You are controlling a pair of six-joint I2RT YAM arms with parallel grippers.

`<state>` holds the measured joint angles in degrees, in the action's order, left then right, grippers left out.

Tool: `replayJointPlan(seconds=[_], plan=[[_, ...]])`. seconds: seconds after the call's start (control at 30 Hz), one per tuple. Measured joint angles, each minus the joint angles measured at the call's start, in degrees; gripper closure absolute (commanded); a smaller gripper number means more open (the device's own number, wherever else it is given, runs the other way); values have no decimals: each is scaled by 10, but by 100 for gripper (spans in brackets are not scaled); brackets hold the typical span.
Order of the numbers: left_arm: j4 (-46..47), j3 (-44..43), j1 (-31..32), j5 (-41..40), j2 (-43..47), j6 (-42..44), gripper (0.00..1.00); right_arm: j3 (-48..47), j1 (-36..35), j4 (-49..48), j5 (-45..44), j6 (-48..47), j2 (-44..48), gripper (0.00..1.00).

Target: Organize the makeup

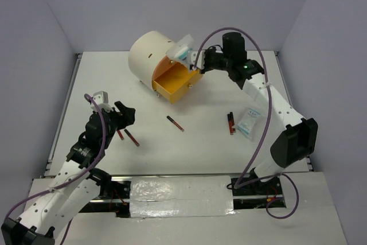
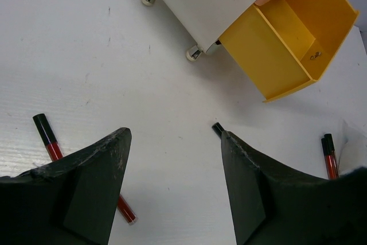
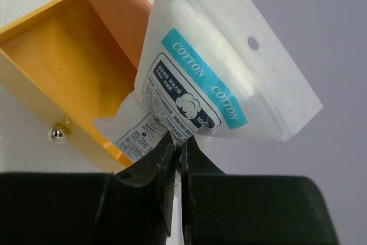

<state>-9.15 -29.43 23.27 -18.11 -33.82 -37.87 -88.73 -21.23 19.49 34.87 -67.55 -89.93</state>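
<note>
Holding a cotton packet (image 3: 218, 67) by its lower edge, the right pincer (image 3: 179, 144) was clamped narrow on the plastic. It hung just above the open yellow drawer (image 1: 172, 84) of the cream chest (image 1: 146, 55), at the far side of the table (image 1: 172, 159). The step in hand looked like putting this packet away. The next move would call for lowering it inside the drawer walls, then parting the jaws so that it dropped flat rather than catching on the rim.

The left pincer (image 2: 175, 136) hung low over the near left of the table, jaws wide and gripping nothing. A left pair (image 1: 126, 136) of red-and-black sticks lay just beside it. A middle stick (image 1: 175, 123) lay alone near the table's centre. Further right lay a right pair (image 1: 231, 123), with a second packet (image 1: 248, 121) just beside it. All of these seemed yet to be stored.

In the left wrist view, the pincer's dark fingers (image 2: 97, 187) covered the middle of one stick and all but the black tip of another. The right wrist view cut off the drawer's far end. Whether the packet's corner touched the drawer could not be told. The small print on the packet was unreadable apart from the word COTTON.
</note>
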Motion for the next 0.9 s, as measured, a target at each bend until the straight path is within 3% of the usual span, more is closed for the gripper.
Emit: replayJointPlan(seconds=[0.27, 0.67, 0.7, 0.77, 0.8, 0.9], plan=[[-10, 1, 0, -1, 24, 0, 24, 48, -65, -2, -65, -208, -1, 100], [-18, 7, 0, -1, 34, 0, 24, 50, -88, -15, -142, -375, -70, 89], [-19, 8, 0, -1, 36, 0, 24, 51, -88, -16, -147, -392, -73, 87], [-20, 9, 0, -2, 37, 0, 24, 55, -88, -19, -155, -416, -76, 66], [-20, 9, 0, -3, 40, 0, 24, 55, -88, -19, -158, -424, -77, 50], [-20, 10, 0, -4, 41, 0, 24, 55, -88, -24, -163, -445, -79, 41]])
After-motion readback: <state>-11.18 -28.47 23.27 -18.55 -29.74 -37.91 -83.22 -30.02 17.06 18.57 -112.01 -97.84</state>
